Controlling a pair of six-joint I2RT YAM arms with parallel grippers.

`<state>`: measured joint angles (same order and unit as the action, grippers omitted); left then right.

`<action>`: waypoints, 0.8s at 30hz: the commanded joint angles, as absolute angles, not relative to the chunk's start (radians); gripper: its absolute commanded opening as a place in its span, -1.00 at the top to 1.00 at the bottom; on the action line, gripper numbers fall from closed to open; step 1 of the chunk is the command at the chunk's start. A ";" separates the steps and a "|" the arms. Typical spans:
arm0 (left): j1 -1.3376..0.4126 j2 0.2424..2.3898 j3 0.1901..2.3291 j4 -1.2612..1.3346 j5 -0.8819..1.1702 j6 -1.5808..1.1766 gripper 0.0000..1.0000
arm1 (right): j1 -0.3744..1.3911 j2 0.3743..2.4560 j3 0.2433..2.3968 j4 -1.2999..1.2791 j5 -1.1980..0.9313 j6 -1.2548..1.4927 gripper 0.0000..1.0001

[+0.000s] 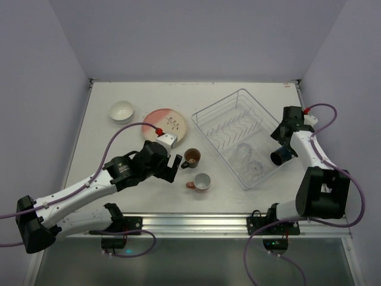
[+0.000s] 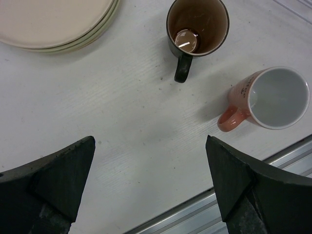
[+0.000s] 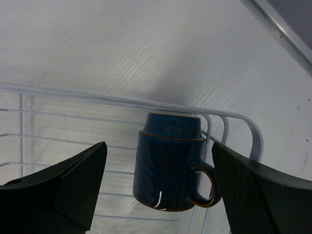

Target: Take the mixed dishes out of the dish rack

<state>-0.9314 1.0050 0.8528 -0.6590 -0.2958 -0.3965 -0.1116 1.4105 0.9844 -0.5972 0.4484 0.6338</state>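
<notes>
The move turns on the right claw (image 3: 158,146) and the dark blue cup (image 3: 165,165). The cup lies directly ahead of the claw, between its two fingers (image 3: 63,190), with a gap showing on each side, so the claw is open around the cup and not yet gripping it. The cup's long axis runs roughly in line with the fingers, and its handle (image 3: 207,187) sticks out toward the finger on the right of the wrist view. That finger will likely meet the handle first unless the grip lands higher on the body.

The cup sits at a rounded corner of the dish rack (image 3: 97,100), against the rim wires; whether it rests on them or just inside cannot be told. The right arm is plainly the nearer one. Two clear glasses (image 1: 247,154) stand in the rack just beside this corner, so a lift should go up and outward, away from them.

The left claw (image 2: 150,141) hangs wide open and empty over the bare surface (image 1: 226,199). The brown cup (image 2: 209,19), salmon cup (image 2: 278,97), plates (image 2: 53,19) and white bowl (image 1: 121,111) are already out on that side, with free room between them and the rack
</notes>
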 commanded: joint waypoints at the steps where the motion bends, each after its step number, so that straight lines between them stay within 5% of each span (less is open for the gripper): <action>1: -0.927 1.005 0.848 -0.617 -0.319 -0.385 -1.00 | -0.115 1.437 0.993 -0.563 0.483 0.646 -0.79; 18: -0.927 0.994 0.845 -0.615 -0.327 -0.390 -1.00 | -0.115 1.517 0.907 -0.515 0.411 0.716 -0.64; 24: -0.927 0.986 0.844 -0.615 -0.333 -0.391 -1.00 | -0.115 1.545 0.919 -0.502 0.402 0.689 -0.41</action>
